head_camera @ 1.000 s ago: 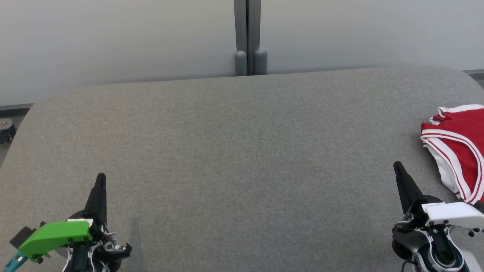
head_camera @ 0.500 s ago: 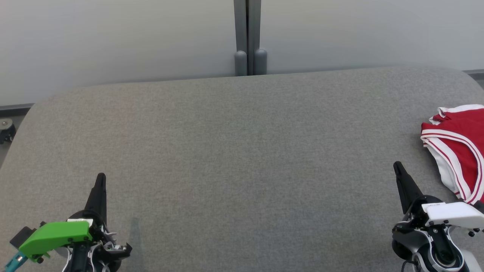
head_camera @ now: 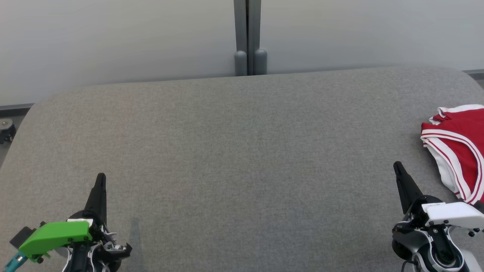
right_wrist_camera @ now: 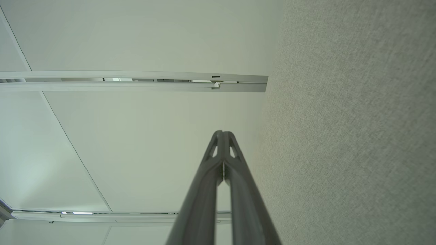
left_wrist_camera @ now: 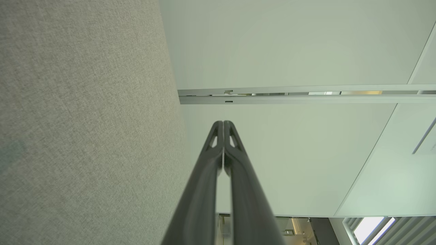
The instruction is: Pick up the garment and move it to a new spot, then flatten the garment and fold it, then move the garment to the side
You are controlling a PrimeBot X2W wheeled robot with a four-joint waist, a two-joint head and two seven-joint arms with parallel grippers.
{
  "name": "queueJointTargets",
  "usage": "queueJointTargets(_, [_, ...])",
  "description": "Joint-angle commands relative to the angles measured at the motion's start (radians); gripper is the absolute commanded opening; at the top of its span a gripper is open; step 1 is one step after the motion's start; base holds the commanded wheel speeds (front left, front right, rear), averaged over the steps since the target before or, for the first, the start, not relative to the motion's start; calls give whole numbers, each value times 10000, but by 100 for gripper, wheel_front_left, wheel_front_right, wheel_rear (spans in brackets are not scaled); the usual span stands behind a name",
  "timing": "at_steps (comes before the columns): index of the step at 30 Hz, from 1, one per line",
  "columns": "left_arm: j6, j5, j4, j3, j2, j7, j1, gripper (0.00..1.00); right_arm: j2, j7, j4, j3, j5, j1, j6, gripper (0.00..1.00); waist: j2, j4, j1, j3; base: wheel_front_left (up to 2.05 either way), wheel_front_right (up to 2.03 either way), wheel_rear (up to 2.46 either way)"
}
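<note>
Left gripper (head_camera: 100, 176) is clenched tip to tip with nothing in it, parked over the near-left part of the table (head_camera: 242, 158). Right gripper (head_camera: 396, 164) is the same, pinched closed and empty, over the near-right part of the table. Both wrist views confirm the fingers are pressed together with no cloth between them. The garment (head_camera: 459, 145), red with white-and-red trim, lies at the table's right edge in a compact bundle, partly cut off by the frame and apart from the right gripper's tip. The middle of the table is bare grey fabric. Status is ambiguous. The bundle is off to the side and looks layered, so fold-and-set-aside may be done. Its edges look uneven, though, so it could equally be an untouched pile with pick, flatten, fold and move all left to do.
</note>
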Motion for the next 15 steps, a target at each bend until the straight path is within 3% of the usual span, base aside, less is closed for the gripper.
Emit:
queueJointTargets(1, [-36,-38,-37,20,70,36,-136,0,-57,41,-36,-20,19,133,0,0,0,0,0,0,0,0,0])
queueJointTargets(15, [-36,-38,-37,20,70,35,-136,0,-57,41,-36,-20,19,133,0,0,0,0,0,0,0,0,0])
